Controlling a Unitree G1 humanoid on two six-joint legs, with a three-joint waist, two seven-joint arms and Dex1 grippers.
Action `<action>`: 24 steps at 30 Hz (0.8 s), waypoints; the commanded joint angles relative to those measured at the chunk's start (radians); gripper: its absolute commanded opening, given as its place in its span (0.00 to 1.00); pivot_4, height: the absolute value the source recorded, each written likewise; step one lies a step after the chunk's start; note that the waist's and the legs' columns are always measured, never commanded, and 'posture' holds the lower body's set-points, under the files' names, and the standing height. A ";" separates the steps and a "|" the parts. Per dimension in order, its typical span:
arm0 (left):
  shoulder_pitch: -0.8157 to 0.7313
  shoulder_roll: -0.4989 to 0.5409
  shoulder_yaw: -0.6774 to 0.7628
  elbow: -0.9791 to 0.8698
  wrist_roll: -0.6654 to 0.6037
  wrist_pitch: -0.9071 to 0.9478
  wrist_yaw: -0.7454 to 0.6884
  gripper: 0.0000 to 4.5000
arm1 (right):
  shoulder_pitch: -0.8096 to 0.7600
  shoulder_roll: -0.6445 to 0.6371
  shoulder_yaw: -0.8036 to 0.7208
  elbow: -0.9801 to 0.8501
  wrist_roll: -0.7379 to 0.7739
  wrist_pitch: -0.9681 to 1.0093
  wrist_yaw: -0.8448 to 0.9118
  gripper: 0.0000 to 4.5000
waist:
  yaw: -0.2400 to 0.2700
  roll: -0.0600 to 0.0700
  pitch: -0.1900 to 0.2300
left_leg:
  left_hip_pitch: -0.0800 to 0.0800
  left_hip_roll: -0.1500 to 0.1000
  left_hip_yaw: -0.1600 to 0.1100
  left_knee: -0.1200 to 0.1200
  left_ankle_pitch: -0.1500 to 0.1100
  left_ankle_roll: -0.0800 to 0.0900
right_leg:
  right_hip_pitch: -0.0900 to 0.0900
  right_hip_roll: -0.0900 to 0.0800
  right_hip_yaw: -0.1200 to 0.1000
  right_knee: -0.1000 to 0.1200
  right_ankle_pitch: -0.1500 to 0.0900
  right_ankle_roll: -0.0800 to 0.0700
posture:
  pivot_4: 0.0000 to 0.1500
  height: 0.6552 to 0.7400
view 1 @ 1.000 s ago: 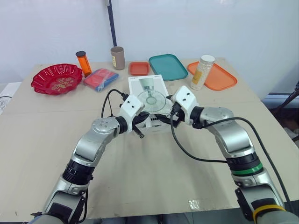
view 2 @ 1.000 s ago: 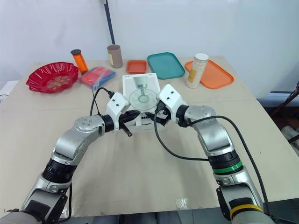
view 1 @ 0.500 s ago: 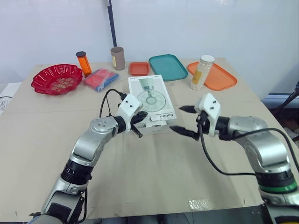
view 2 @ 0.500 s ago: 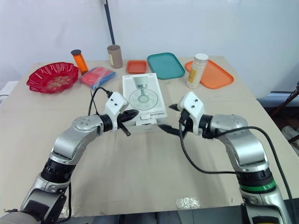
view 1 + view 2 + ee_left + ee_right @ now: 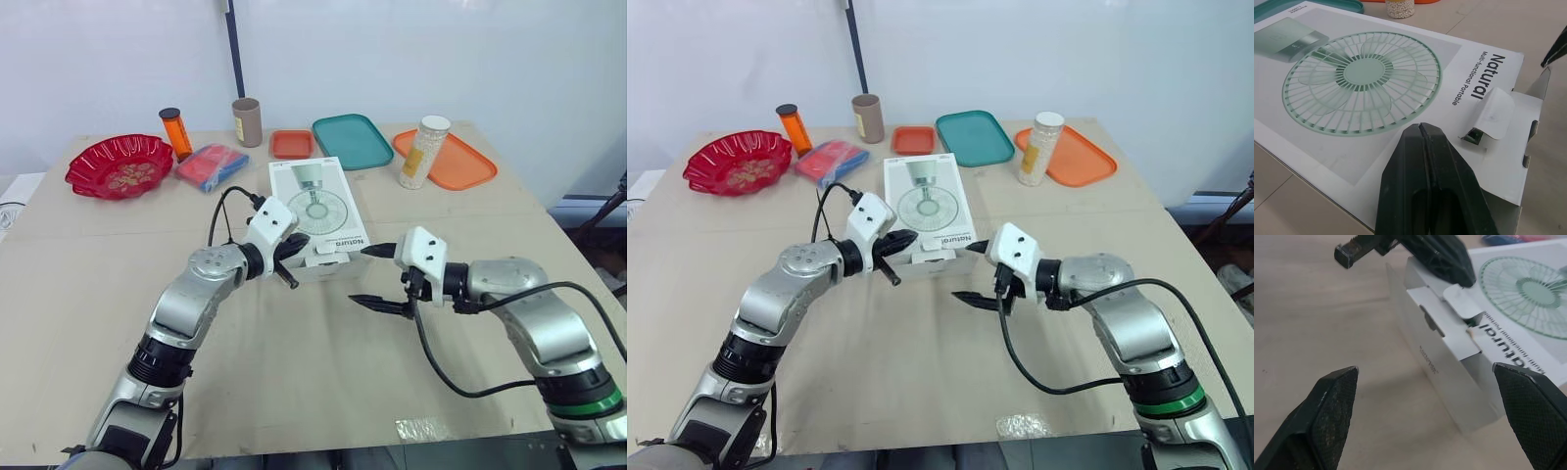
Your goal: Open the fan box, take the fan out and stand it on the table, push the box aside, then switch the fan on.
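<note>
One fan box [image 5: 318, 211] lying flat in the middle of the table [image 5: 294, 372], near end flap sticking partly open, its inside hiding in the dark, two grippers sitting at that end, left gripper [image 5: 1422, 129] pressing fingers together on the box top, right gripper [image 5: 361, 275] spreading wide just beside it.

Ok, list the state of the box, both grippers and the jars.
fan box: lying flat, near end flap partly open.
left gripper: shut, tips on box top.
right gripper: open, clear of box.
orange bottle: upright, capped.
bead jar: upright, lidded.
</note>
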 commanded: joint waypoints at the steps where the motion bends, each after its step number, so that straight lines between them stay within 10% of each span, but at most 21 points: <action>1: 0.012 0.010 0.001 0.001 0.007 0.019 0.012 0.01 | -0.004 -0.001 0.011 0.007 -0.018 -0.046 0.011 1.00 | 0.000 0.000 0.000 | 0.000 0.000 0.000 0.000 0.001 -0.001 | 0.000 0.000 0.000 0.000 0.000 0.000 | 1.00 0.83; 24: 0.015 0.006 0.002 0.000 0.005 0.019 0.027 0.01 | 0.131 -0.084 0.053 -0.050 -0.029 -0.073 0.119 1.00 | 0.001 0.000 0.000 | 0.000 0.000 0.000 0.000 0.001 -0.001 | 0.000 0.000 0.000 0.000 0.000 0.000 | 1.00 0.83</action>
